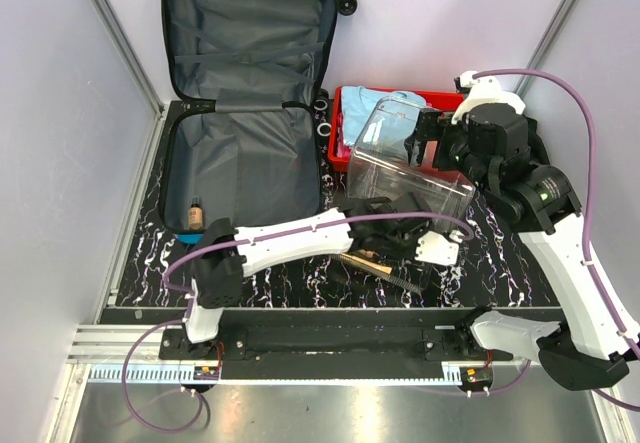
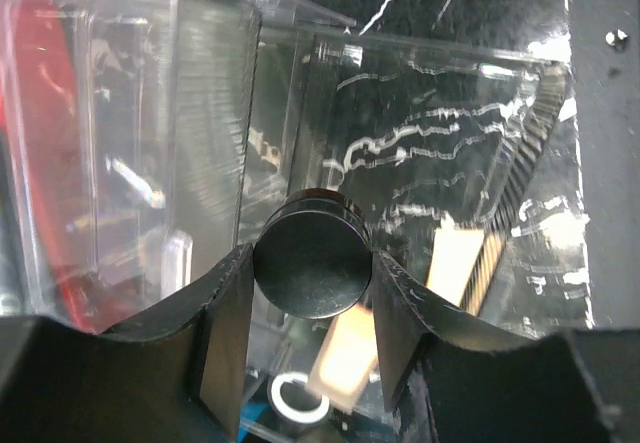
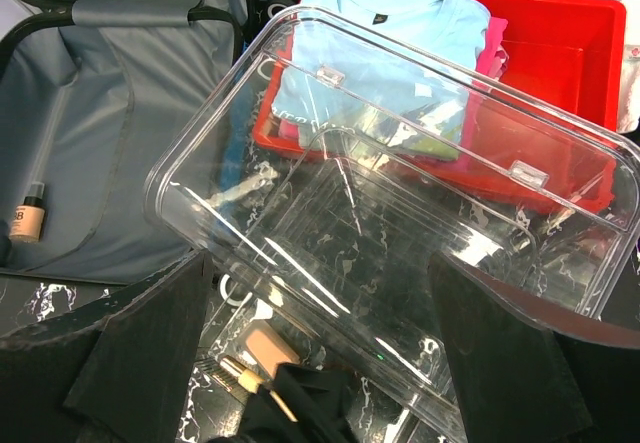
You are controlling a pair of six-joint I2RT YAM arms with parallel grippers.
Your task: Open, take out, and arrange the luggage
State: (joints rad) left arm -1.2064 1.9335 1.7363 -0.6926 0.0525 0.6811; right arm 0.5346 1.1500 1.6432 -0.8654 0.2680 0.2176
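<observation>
**Blue suitcase lies open at the table's far left corner, wheel end to the right**

The luggage [image 1: 245,163], a large bright blue hard-shell suitcase with dark grey fabric lining, occupies the far left corner of the black marble-patterned table [image 1: 140,263]. One half lies flat and the other stands against the back wall. Its long axis runs along the far edge, and its black wheels [image 1: 345,3] point right, toward the red plastic tray [image 3: 560,43] holding a folded light blue T-shirt [image 3: 370,33].

A small beige bottle [image 3: 27,221] lies in the flat half. Its label is too small to read.

A clear plastic bin [image 3: 380,193] tilts just in front of the tray.

The left gripper [image 2: 310,283] clamps a round black disc [image 2: 310,253] beside the bin. The right gripper [image 3: 320,263] is spread wide at the bin's raised far end, and I cannot tell whether it touches the bin.
</observation>
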